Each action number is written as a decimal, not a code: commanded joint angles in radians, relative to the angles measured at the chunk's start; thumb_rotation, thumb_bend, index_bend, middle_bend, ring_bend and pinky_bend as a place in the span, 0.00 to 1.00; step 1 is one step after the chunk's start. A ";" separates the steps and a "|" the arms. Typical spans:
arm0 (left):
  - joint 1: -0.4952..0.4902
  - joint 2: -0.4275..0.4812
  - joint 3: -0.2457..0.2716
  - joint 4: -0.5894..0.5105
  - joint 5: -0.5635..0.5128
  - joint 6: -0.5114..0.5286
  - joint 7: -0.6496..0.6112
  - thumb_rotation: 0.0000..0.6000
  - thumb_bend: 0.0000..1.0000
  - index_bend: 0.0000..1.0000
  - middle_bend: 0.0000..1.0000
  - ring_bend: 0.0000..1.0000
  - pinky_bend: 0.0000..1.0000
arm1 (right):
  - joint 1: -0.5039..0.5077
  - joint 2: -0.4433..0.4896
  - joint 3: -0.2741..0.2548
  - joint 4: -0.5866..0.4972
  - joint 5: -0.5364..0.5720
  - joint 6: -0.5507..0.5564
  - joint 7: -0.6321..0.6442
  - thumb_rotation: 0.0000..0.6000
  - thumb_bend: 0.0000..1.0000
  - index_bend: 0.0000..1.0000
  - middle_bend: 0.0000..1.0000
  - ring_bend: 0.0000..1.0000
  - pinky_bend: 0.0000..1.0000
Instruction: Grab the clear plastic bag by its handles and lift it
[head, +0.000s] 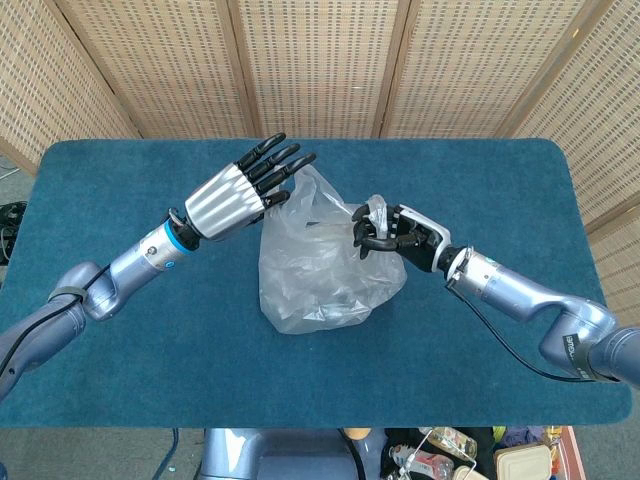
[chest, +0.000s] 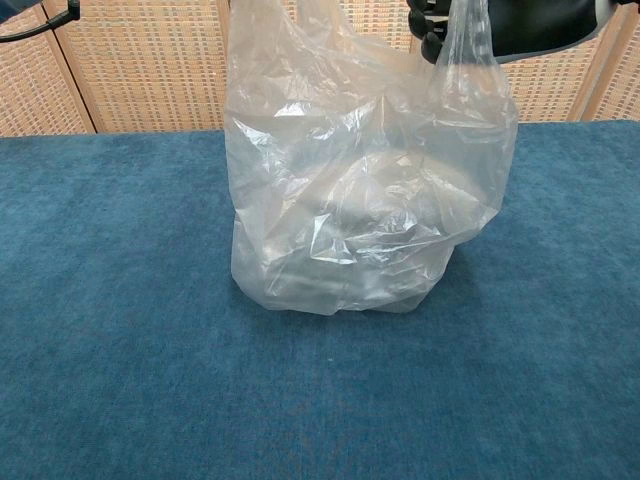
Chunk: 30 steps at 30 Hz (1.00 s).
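My left hand (head: 232, 192) reaching toward two o'clock, fingers straight, pinching the clear plastic bag (head: 320, 262), my right hand (head: 392, 230) gripping one handle (head: 376, 212).

Silver-blue arms, black cables; left hand (head: 235, 190) silver-backed, black fingers (head: 280, 163); blue wrist ring.

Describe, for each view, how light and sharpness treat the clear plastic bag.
Head view: even light, crinkled clear plastic bag sharp, faint white glints, barely any shadow on the blue carpeted table. Chest view: bright highlights along the folds, blue showing through; the black-fingered right hand is cropped at the top edge.
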 joint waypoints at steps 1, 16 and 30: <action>0.008 0.016 0.003 -0.045 0.010 0.019 0.015 1.00 0.53 0.71 0.00 0.00 0.04 | -0.012 -0.013 0.046 -0.030 0.075 -0.041 -0.062 1.00 0.00 0.43 0.56 0.46 0.48; 0.000 0.061 -0.020 -0.202 0.011 -0.006 0.099 1.00 0.53 0.69 0.00 0.00 0.04 | -0.059 -0.035 0.190 -0.131 0.272 -0.168 -0.320 1.00 0.00 0.40 0.50 0.36 0.44; -0.010 0.031 -0.042 -0.223 -0.017 -0.057 0.102 1.00 0.52 0.68 0.00 0.00 0.04 | -0.137 -0.080 0.332 -0.150 0.310 -0.179 -0.394 1.00 0.00 0.36 0.42 0.28 0.34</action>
